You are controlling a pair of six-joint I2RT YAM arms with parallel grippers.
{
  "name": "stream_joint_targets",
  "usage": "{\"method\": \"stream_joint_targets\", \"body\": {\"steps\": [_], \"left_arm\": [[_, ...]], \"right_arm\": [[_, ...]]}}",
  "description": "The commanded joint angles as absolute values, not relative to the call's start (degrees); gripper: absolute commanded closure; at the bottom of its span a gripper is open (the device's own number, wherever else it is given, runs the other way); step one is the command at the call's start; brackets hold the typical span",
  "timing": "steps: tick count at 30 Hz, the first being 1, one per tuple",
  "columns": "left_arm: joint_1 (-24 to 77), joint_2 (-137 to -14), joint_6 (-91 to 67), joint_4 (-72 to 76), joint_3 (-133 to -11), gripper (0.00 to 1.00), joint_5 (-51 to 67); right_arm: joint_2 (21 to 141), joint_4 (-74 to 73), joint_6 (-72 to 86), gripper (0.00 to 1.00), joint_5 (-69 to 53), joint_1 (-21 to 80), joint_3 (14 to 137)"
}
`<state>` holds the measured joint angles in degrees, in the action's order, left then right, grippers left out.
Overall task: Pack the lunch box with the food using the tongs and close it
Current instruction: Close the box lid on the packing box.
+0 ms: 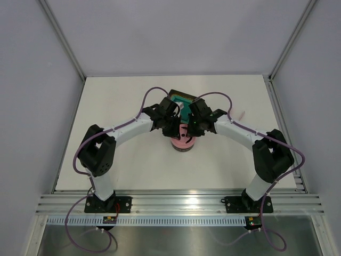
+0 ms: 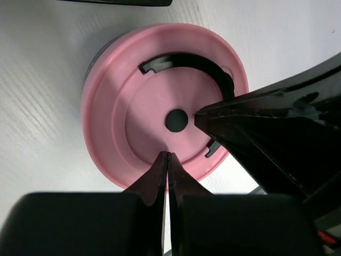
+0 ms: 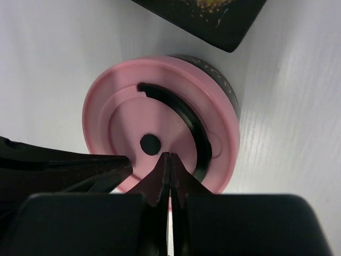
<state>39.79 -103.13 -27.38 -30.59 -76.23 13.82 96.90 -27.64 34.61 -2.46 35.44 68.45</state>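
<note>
Top view: both arms reach inward and meet over the lid (image 1: 183, 143) at mid-table, just in front of the tray (image 1: 181, 97); here the grippers hide most of the lid.
Left wrist view: the pink lid (image 2: 154, 96) shows nearly whole, with its curved dark slot and centre hole, and a sliver of the box (image 2: 98, 53) shows under its left rim.
Right wrist view: the lid (image 3: 133, 117) sits on the box (image 3: 226, 85), whose dark wall shows at the right; a tray corner (image 3: 213, 16) is just behind.
Left gripper (image 2: 168, 154): clenched, fingers pressed together with nothing between them, tips over the lid's near side.
Right gripper (image 3: 169, 156): clenched too and holding nothing, tips just short of the centre hole.
Pairing: each wrist view catches the other gripper's tip over the lid, the right (image 2: 198, 114) and the left (image 3: 127, 162); the two tips are close together.
Contact: I cannot tell whether the tips press on the lid.
Hidden: the lid covers the inside of the box.
Hard to make out: a thin pale item (image 1: 238, 113) beside the right arm, too small to name.
</note>
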Motion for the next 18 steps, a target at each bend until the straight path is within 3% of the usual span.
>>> {"method": "stream_joint_targets", "body": {"steps": [1,8,18], "left_arm": [[39.81,-101.87,-26.19,-31.55,-77.25,1.0,14.24],[39.55,-97.83,-25.75,-32.7,-79.72,1.0,12.39],[39.11,-103.62,-26.72,-29.62,-75.5,1.0,14.5]], "right_arm": [[92.56,-31.54,33.84,1.0,0.34,35.95,70.22],[88.15,-32.78,32.08,1.0,3.34,35.95,74.09],[98.34,-30.76,34.63,1.0,2.02,35.86,67.24]]}}
